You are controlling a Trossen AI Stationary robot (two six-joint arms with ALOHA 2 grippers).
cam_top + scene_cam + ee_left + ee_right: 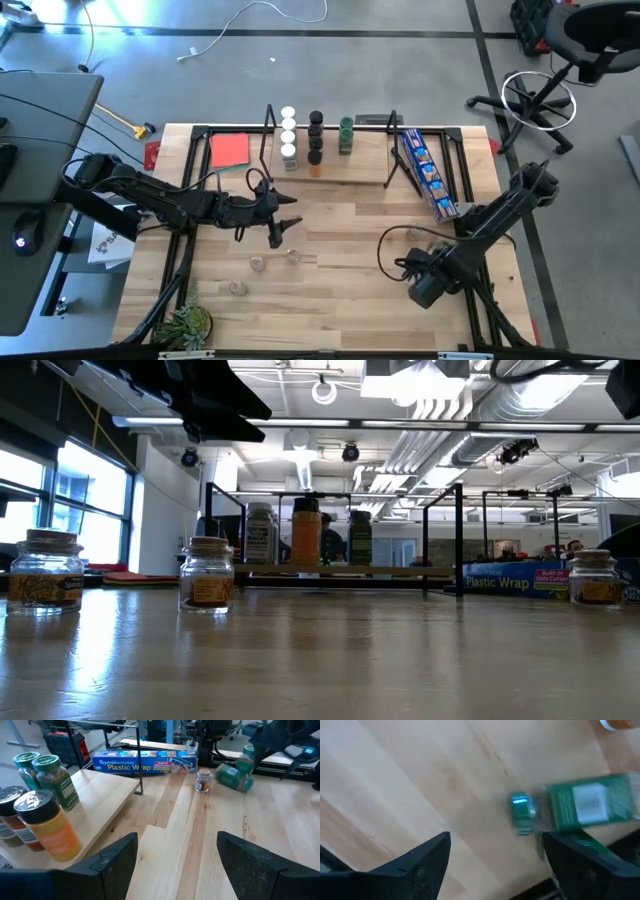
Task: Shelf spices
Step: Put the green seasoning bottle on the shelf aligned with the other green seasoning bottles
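The shelf stands at the table's far side; jars with white, black and green lids stand on its board. Three small clear jars stand loose on the table near the middle. My left gripper hangs open above the table, in front of the shelf. My right gripper is open above the table's right part. A green-labelled jar lies on its side just ahead of one right finger. A small clear jar stands beside it.
A blue plastic wrap box lies slanted at the shelf's right end. A red card lies left of the shelf, and a small plant sits at the near left corner. Bare wood shows between the two grippers.
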